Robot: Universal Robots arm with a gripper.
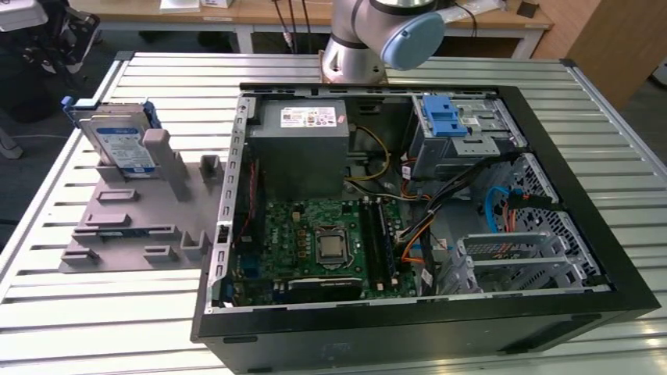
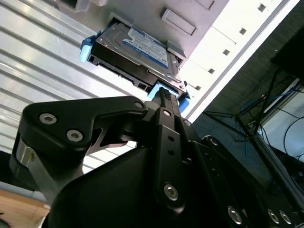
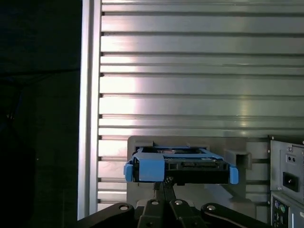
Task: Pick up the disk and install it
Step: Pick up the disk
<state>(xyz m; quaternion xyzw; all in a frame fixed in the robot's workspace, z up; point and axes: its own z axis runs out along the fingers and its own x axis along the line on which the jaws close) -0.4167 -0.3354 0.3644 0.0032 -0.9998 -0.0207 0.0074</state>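
Blue-bracketed disk (image 1: 117, 144) upright in grey holder (image 1: 115, 223) | computer case (image 1: 417, 328) beside | jaws closed, empty

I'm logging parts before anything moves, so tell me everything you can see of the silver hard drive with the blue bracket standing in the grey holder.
The flat rectangular silver metal disk stands on edge in a slot of the grey plastic holder. The holder lies on the ribbed metal table, at the exterior view's left of the open black computer case. A white-and-blue label covers one broad face, and a blue plastic bracket runs along its edges. Only the holder touches it.
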